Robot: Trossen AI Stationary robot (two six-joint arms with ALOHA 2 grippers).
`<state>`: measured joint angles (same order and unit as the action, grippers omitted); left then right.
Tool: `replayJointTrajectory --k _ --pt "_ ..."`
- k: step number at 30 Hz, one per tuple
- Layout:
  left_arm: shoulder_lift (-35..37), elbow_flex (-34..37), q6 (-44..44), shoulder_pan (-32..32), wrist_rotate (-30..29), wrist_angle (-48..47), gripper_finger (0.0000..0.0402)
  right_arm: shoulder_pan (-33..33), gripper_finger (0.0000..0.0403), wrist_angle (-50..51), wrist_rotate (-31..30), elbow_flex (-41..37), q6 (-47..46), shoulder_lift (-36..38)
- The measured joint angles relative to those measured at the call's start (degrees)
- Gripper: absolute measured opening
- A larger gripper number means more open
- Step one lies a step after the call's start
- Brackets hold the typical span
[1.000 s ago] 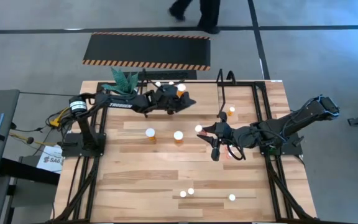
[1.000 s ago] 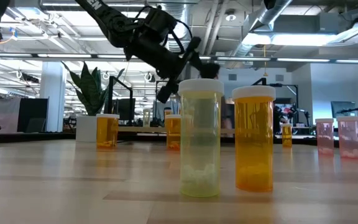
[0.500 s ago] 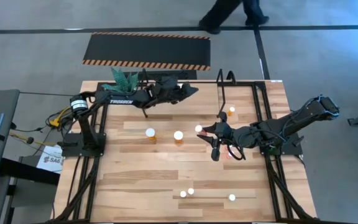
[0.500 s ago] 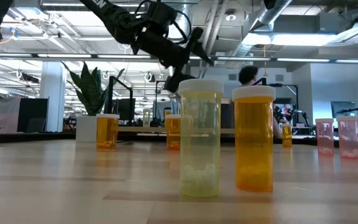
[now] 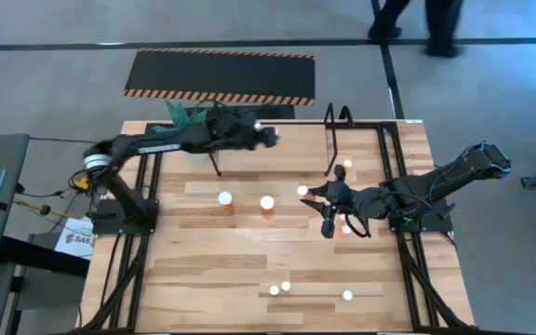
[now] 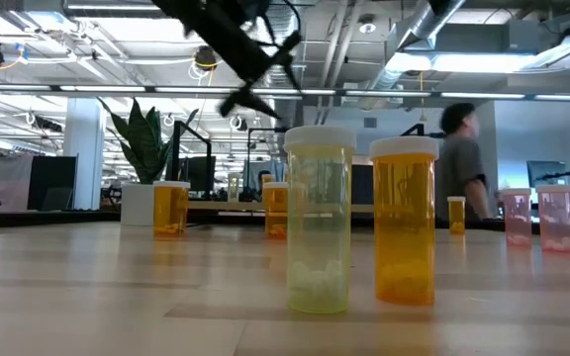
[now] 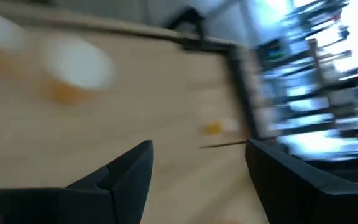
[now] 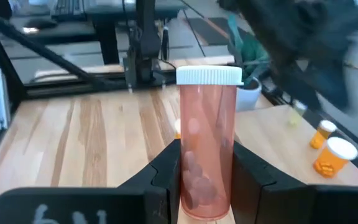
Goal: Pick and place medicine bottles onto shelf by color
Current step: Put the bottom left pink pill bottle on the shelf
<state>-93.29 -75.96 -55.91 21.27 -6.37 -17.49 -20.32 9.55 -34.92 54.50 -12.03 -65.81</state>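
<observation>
My right gripper (image 5: 313, 195) is shut on a red-pink medicine bottle (image 8: 207, 143) with a white cap (image 5: 302, 191), right of the table's middle. My left gripper (image 5: 270, 135) is open and empty (image 7: 197, 146), high over the far edge by the shelf, whose black hoop upright (image 5: 333, 140) stands there. Two orange bottles (image 5: 224, 198) (image 5: 267, 202) stand on their bases mid-table. Another orange one (image 5: 346, 166) stands near the upright. A yellow bottle (image 6: 318, 222) and an orange one (image 6: 404, 222) stand near the front edge. My right gripper pinches the red-pink bottle's lower body (image 8: 185, 180) between its two fingers, one on each side. The fingers come level from the table's right. The bottle stands upright in the hold, cap up. It is held well above the table.
A green plant in a white pot (image 5: 184, 119) stands at the far left corner. Two pink bottles (image 6: 516, 218) (image 6: 554, 218) stand on the right. Another bottle (image 5: 347, 296) stands near the front edge. A black striped mat (image 5: 220, 74) lies beyond the table, where a person walks.
My left gripper has risen and swung toward the table's far edge and a little to the left, still open. My right gripper keeps hold of the red-pink bottle almost in place. The person behind the table has walked to the right.
</observation>
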Motion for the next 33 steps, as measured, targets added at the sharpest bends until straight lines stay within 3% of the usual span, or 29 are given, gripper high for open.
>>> replayJointTrajectory --k 3,8,12,18,24,27,31,33 --pt "6.8 0.0 9.2 -1.4 -4.6 -10.4 0.0242 0.4 0.0116 1.4 -0.3 -0.1 0.0 1.3" --pt "18.4 -0.1 11.2 -7.6 -10.8 -18.7 0.0242 1.4 0.0116 2.5 -0.5 0.0 -0.1 2.2" --pt "24.9 -0.1 10.4 -17.6 -18.1 -27.2 0.0242 1.7 0.012 1.2 0.1 0.0 -0.2 0.3" --pt "27.3 0.9 5.1 -37.6 -32.7 -36.0 0.0242 1.7 0.0133 -5.2 0.2 0.0 -0.1 -4.3" --pt "27.3 4.7 3.0 -49.3 -43.3 -36.0 0.0242 1.7 0.0127 -7.7 0.1 0.0 -0.1 -7.8" --pt "27.3 5.8 -0.7 -50.9 -41.0 -35.8 0.0242 1.7 0.0123 -8.4 0.1 0.0 -0.1 -8.7" --pt "27.3 7.3 -14.7 -50.8 -26.6 -35.2 0.0242 1.7 0.0124 -8.5 0.1 0.0 -0.1 -8.6" --pt "26.7 8.7 -20.9 -50.9 -22.5 -34.5 0.0242 1.7 0.0125 -8.6 0.1 0.0 -0.1 -8.5"
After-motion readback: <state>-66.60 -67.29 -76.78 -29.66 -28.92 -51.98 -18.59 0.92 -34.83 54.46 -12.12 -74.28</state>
